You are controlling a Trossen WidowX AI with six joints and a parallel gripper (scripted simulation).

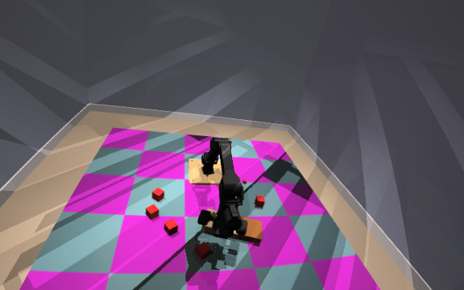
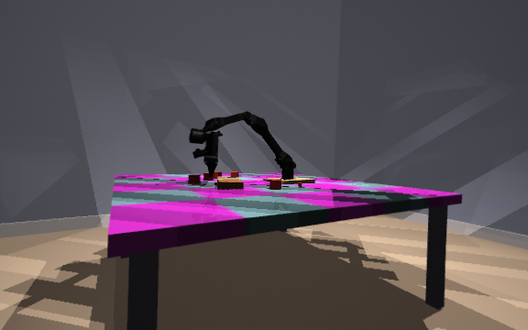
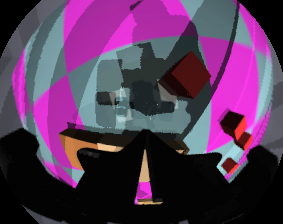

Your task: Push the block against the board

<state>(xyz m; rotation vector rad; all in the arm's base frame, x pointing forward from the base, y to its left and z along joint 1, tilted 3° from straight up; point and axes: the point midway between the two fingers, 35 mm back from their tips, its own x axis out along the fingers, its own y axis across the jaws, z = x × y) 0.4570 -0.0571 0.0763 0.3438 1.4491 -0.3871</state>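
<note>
Five small red cubes sit around the checkered magenta-and-teal table top (image 1: 95,193), plus a tiny red speck I can't make out. What matters, I think, is the orange square block. It lies at the right end of the flat tan wooden board (image 1: 253,229). The red cubes lie apart from the board.

The black arm (image 1: 229,177) reaches from its pale tan base plate (image 1: 195,174) and bends down over the left end of the board. The black parallel-jaw gripper (image 2: 210,170) points straight down, fingers pinched together with nothing between them. In the wrist view, the board's edge is right under the fingertips and a red cube is up ahead to the right.
</note>
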